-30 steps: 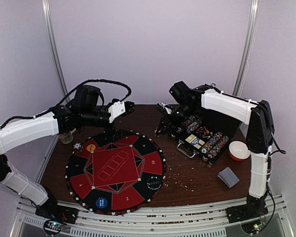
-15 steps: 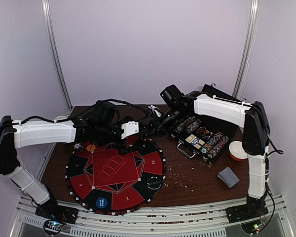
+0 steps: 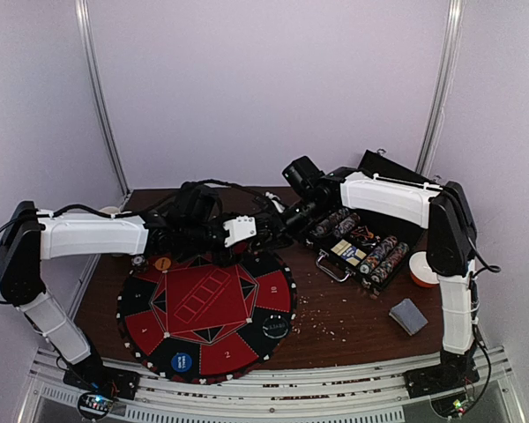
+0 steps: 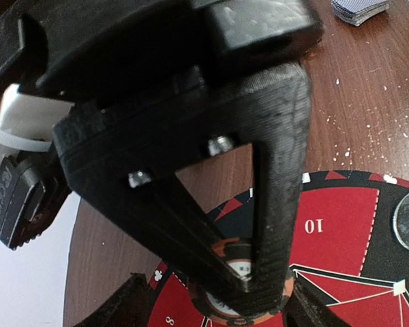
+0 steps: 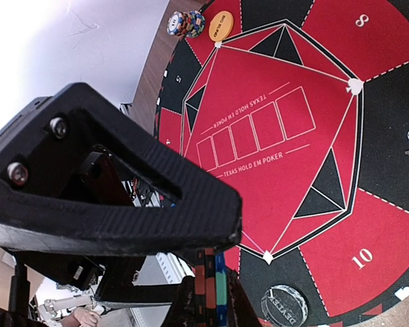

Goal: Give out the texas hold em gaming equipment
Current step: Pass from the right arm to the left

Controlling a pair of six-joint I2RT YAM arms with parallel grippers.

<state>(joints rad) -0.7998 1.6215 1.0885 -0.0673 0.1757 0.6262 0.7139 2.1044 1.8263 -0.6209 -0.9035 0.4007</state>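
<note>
My right gripper (image 5: 213, 303) is shut on a short stack of striped poker chips (image 5: 215, 286) and holds it over the far edge of the round red-and-black mat (image 3: 203, 304). My left gripper (image 3: 263, 231) faces it tip to tip. In the left wrist view, the orange-and-black chips (image 4: 240, 266) show between the right gripper's black fingers. My left gripper's (image 4: 218, 315) own jaws stand open on either side of them, apart from the chips. On the mat lie a yellow disc (image 3: 162, 263), a blue disc (image 3: 182, 361) and a dark dealer button (image 3: 275, 327). Grey-blue cards (image 3: 408, 315) lie at the right.
A black hinged case (image 3: 370, 251) with rows of chips stands open at the back right, with a red-and-white bowl (image 3: 426, 269) beside it. A small chip stack (image 3: 139, 261) sits just off the mat's left edge. Crumbs are scattered on the brown table (image 3: 335, 322).
My left arm has swung right from above the back part of the mat to meet the right gripper, and its jaws have narrowed. My right gripper has shifted a little left with the chips.
</note>
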